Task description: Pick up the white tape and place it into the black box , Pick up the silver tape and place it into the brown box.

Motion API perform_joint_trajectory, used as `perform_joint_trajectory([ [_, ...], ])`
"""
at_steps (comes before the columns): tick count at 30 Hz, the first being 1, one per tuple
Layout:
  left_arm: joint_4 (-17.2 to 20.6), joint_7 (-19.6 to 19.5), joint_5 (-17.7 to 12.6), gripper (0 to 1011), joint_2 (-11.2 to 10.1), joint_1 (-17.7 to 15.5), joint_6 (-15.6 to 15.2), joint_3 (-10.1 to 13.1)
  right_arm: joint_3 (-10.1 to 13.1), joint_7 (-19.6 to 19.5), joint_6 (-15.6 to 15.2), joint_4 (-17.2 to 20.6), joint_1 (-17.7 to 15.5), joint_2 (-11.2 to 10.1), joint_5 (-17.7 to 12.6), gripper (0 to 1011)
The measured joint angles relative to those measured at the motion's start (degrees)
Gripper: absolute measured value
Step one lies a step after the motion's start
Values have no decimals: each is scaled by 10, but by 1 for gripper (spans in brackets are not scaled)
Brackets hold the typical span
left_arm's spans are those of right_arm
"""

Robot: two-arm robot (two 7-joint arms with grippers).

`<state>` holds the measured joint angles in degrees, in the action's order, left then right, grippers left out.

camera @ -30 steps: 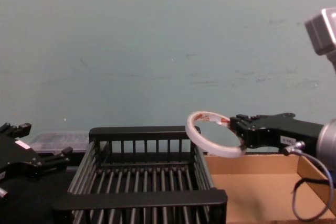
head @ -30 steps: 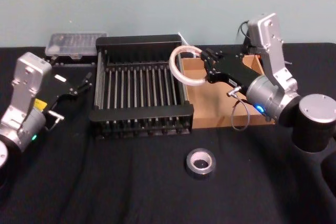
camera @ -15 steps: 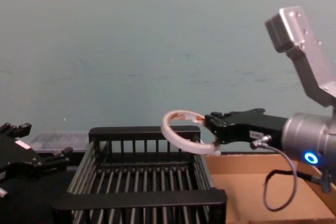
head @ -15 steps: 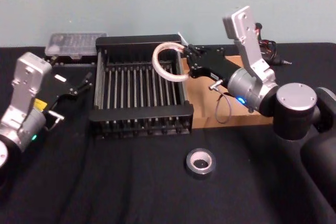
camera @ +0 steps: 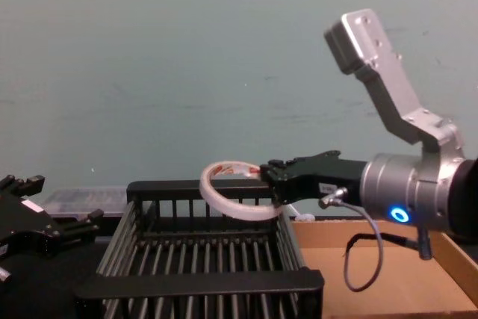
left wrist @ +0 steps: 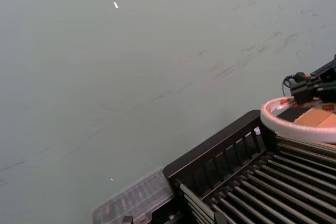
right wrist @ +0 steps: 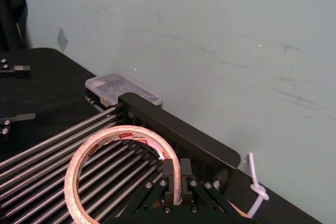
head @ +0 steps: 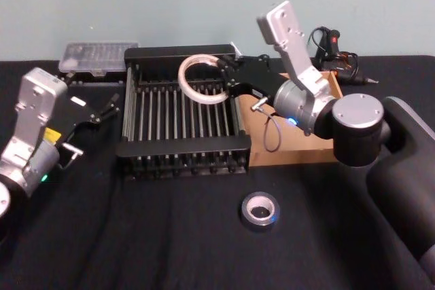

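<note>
The right end effector (head: pixel 225 81) pinched the white tape (head: pixel 199 80) above the black box (head: pixel 181 147); the left end effector (head: pixel 109 108) sat spread beside it.

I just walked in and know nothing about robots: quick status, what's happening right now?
Right gripper shut on white tape, held above black box. Left gripper parked left of it. Silver tape on table. Nothing blocking.

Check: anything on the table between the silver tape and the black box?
Nothing. In the head view, only bare black tablecloth separates the silver tape from the black box's near rim.
</note>
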<state>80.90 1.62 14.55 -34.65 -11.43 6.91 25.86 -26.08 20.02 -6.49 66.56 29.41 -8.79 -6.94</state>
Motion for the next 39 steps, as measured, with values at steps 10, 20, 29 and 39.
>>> perform_joint_trajectory([
  [10,0,0,0,1001,0,0,0,0,-7,4,-1,-25,14,11,13,80],
  [20,0,0,0,1001,0,0,0,0,-8,11,-1,-38,19,14,16,80],
  [29,0,0,0,1001,0,0,0,0,-8,10,0,-36,18,14,15,112],
  [39,0,0,0,1001,0,0,0,0,-8,9,0,-35,18,14,15,435],
])
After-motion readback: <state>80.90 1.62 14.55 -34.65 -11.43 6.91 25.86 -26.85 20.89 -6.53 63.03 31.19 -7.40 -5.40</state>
